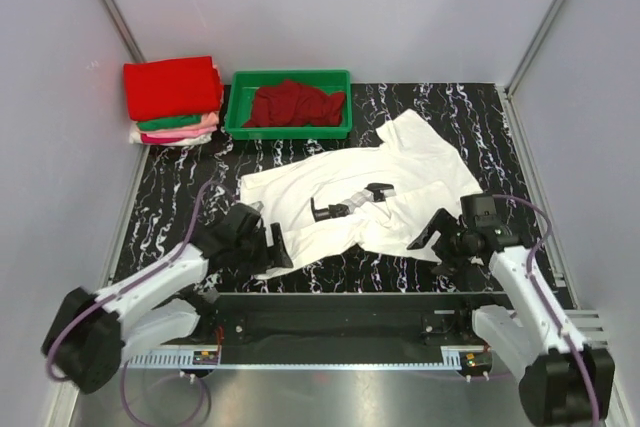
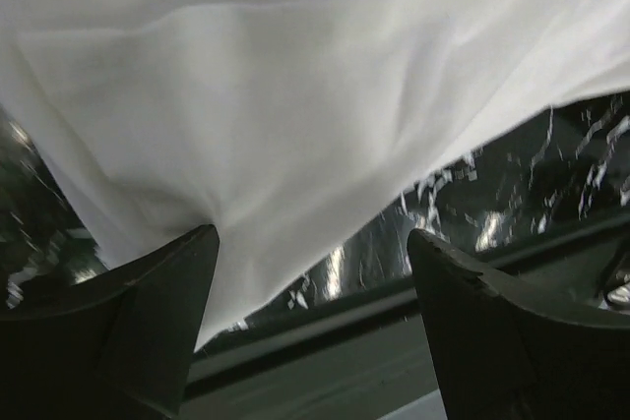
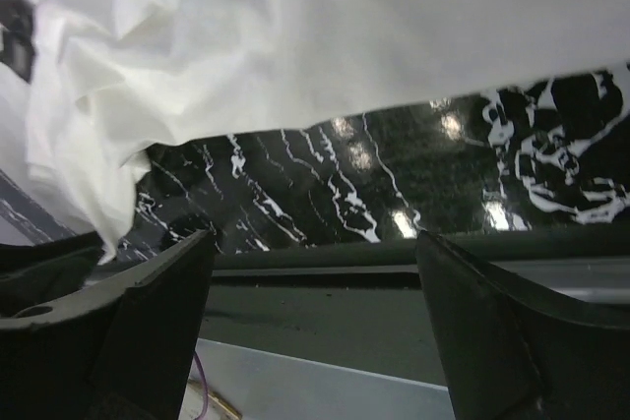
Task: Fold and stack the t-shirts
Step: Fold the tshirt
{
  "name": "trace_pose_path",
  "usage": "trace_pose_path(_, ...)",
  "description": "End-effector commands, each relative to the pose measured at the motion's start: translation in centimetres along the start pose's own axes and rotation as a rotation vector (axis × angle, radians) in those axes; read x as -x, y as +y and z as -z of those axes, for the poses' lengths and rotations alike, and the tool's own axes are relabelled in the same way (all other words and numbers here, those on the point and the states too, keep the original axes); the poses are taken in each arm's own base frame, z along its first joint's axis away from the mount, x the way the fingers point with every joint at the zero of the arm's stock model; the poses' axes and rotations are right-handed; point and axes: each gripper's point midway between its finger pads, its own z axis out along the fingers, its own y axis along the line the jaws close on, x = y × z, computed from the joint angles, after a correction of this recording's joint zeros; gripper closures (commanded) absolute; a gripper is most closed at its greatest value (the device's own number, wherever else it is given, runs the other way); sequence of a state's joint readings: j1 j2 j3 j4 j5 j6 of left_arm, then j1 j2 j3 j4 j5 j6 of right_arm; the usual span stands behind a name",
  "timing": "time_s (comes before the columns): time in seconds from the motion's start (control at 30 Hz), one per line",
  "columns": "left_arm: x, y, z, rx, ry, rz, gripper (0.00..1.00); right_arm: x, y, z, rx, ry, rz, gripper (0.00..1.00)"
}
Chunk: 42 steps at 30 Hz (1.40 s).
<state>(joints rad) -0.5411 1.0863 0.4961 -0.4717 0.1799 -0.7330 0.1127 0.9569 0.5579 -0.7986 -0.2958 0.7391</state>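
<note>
T-shirt [image 1: 350,197], white with a dark robot-arm print, lies rumpled on the marbled table [image 1: 180,197]. Left gripper [image 1: 276,246] at its near-left hem and right gripper [image 1: 434,229] at its near-right edge both stand wide open, gripping nothing. Folded shirts [image 1: 172,97] are stacked at far left.

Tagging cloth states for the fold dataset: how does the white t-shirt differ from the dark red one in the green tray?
White t-shirt: spread loosely on the table, dark print showing; dark red shirt: plain, bunched in a heap. The white t-shirt lies toward the near edge; the dark red shirt sits inside the green tray at the back. Both are unfolded.
</note>
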Motion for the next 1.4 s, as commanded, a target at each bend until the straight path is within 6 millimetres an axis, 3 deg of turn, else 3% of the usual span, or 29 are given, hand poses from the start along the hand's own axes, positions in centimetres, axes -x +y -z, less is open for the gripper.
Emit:
trace_pose_path(0.0,-4.4,-1.0,2.2,-0.057,0.071,0.108,0.17,-2.4,-1.6,3.8,-0.047,-0.019,-0.044,0.09)
trace_pose_path(0.13,-4.5,-0.2,5.0,-0.051,-0.02,0.127,0.17,-2.9,-0.5,6.3,0.034,-0.064,-0.043,0.09)
trace_pose_path(0.23,-2.4,-0.3,6.2,-0.016,-0.111,0.091,0.08,-1.1,0.9,6.2,0.07,-0.115,-0.016,0.07)
trace_pose_path(0.27,-1.5,-1.0,6.5,-0.016,-0.126,0.071,0.04,0.2,2.1,5.8,0.078,-0.128,0.002,0.06)
trace_pose_path(0.33,-1.0,-1.3,5.4,0.025,-0.093,0.055,0.01,2.7,3.9,6.3,0.08,-0.176,0.069,0.03)
trace_pose_path(0.4,-0.6,-1.0,4.2,0.084,-0.068,0.029,0.01,5.0,4.6,5.3,0.018,-0.179,0.105,0.02)
trace_pose_path(0.43,-0.6,-0.6,3.7,0.112,-0.057,0.021,0.01,6.7,4.7,5.6,-0.027,-0.224,0.136,0.0)
trace_pose_path(0.5,-0.4,1.1,2.4,0.207,-0.046,0.02,0.01,7.6,3.0,3.9,-0.157,-0.174,0.123,0.0)
trace_pose_path(0.6,-0.7,2.0,0.8,0.243,-0.022,0.035,0.01,7.8,1.0,1.7,-0.192,-0.113,0.04,0.0)
trace_pose_path(0.8,-0.7,4.1,-2.6,0.283,0.029,0.06,0.01,6.6,-0.2,-1.3,-0.169,-0.037,-0.097,0.0)
trace_pose_path(0.9,0.0,4.1,-3.7,0.255,0.04,0.061,0.27,6.2,-1.5,-3.1,-0.212,0.0,-0.11,0.0)
trace_pose_path(0.93,0.7,4.1,-3.7,0.246,0.03,0.063,0.42,6.2,-1.9,-3.7,-0.223,0.008,-0.113,0.0)
trace_pose_path(1.0,1.5,3.9,-3.5,0.228,0.021,0.06,0.55,5.5,-2.7,-4.5,-0.237,0.028,-0.124,0.0)
trace_pose_path(1.07,2.7,4.3,-2.6,0.227,0.0,0.065,0.74,5.5,-2.9,-5.3,-0.229,0.022,-0.135,0.11)
trace_pose_path(1.13,3.7,4.7,-1.3,0.205,-0.032,0.095,0.9,5.6,-3.0,-5.7,-0.23,0.017,-0.147,0.34)
trace_pose_path(1.2,4.3,4.8,-0.2,0.183,-0.053,0.122,0.99,5.9,-3.2,-5.9,-0.238,0.006,-0.147,0.6)
trace_pose_path(1.23,4.9,4.1,0.6,0.141,-0.088,0.147,1.0,6.0,-3.2,-6.3,-0.237,0.009,-0.147,0.85)
trace_pose_path(1.27,5.0,3.8,1.1,0.131,-0.091,0.157,1.0,5.9,-3.3,-6.4,-0.242,0.017,-0.145,0.96)
trace_pose_path(1.37,4.8,2.9,2.7,0.102,-0.087,0.181,1.0,5.9,-3.1,-6.2,-0.234,0.017,-0.148,1.0)
